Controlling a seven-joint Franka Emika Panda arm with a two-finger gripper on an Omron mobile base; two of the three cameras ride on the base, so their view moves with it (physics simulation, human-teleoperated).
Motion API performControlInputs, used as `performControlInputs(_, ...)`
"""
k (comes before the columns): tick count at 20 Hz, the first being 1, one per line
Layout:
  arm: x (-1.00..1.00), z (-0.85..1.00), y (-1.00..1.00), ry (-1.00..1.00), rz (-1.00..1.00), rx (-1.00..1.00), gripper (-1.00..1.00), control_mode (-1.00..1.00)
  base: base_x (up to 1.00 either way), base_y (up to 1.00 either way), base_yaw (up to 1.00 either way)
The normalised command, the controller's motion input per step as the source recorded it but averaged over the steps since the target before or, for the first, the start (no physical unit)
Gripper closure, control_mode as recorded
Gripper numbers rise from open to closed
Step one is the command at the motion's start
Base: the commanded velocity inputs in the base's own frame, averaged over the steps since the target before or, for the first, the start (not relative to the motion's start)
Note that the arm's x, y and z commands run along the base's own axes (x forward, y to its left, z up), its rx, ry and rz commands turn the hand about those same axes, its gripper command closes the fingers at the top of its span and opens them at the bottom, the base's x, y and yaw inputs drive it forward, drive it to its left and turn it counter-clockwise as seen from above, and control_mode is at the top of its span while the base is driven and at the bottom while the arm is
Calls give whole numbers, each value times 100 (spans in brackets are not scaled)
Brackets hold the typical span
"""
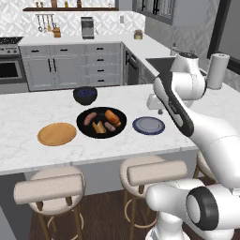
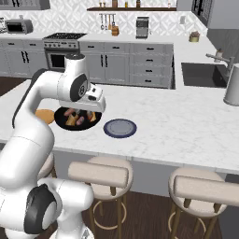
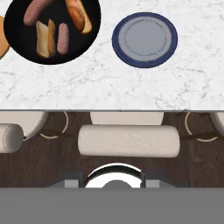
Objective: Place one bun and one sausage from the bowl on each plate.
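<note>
stool (image 3: pixel 128 141) nearest, buns, sausages in bowl (image 3: pixel 13 39)

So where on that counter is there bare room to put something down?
Bare marble runs along the counter's front edge, below the black bowl and the blue-grey plate. The strip between bowl and plate is narrow. Both plates, blue-grey and wooden, are bare. The bowl is crowded: two buns and two sausages.
</note>
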Motion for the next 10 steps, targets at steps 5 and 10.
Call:
performControlInputs(5,6,0,18,0,0,0,-100,-100,0,0,0)
performControlInputs(10,62,0,52,0,0,0,-100,-100,0,0,0)
